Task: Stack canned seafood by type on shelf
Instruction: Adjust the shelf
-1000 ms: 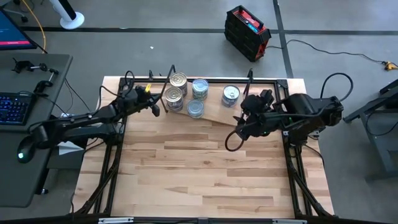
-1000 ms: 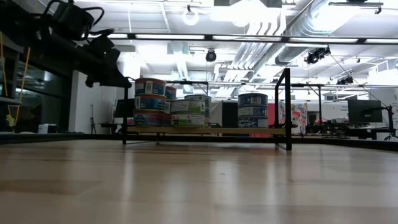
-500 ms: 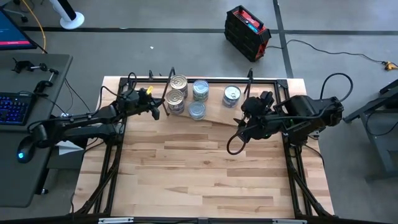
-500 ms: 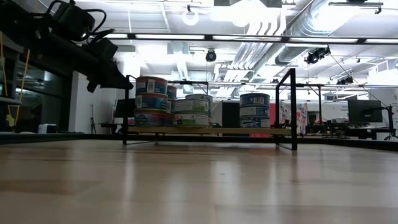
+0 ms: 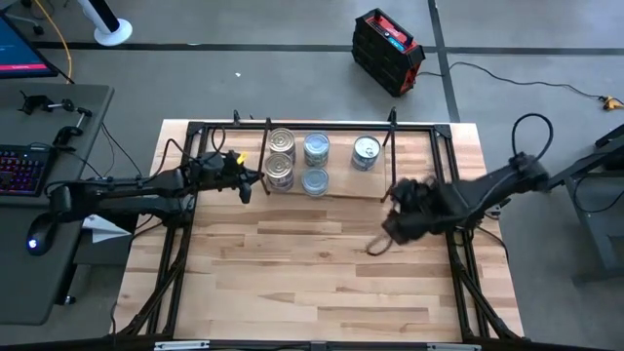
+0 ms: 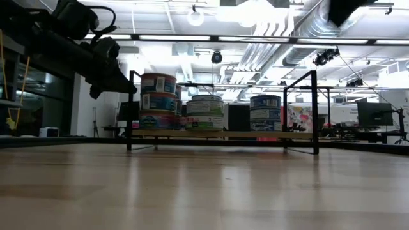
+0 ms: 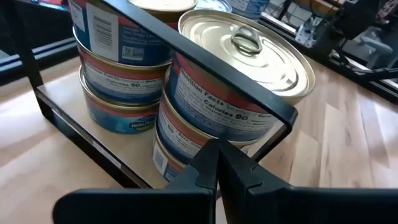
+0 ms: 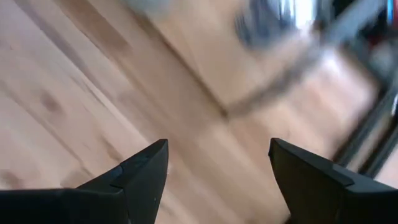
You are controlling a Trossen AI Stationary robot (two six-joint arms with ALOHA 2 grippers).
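The shelf (image 5: 341, 176), a light board with black wire ends, stands along the table's far edge. Two gold tin stacks (image 5: 280, 156) sit at its left end, each three tins high (image 6: 158, 102). Beside them are two silver-blue stacks (image 5: 315, 166) and a single silver-blue stack (image 5: 366, 149) near the right end. My left gripper (image 5: 252, 183) is shut and sits at the shelf's left end, close to the near gold stack (image 7: 236, 106). My right gripper (image 5: 388, 237) is open and hovers over bare wood, nearer than the shelf's right part. My left gripper (image 7: 217, 163) has its shut fingertips right at the shelf's left end frame (image 7: 273, 134), in front of the near gold stack's lower tins. It slants down from the table's left. I cannot tell whether the fingertips touch the wire or a tin.
Black frame rails (image 5: 458, 263) run along the table's sides and far edge. A desk with a keyboard (image 5: 19, 171) stands to the left, and a black case (image 5: 387, 49) is on the floor beyond. Open wood (image 5: 312, 283) covers the near half of the table.
The shelf has swung on the table. Its left end, with the gold stacks, moved toward the near edge, so the shelf now lies parallel to the far edge. My left gripper moved with that end. My right gripper pulled away from the shelf's near right corner toward the near-right.
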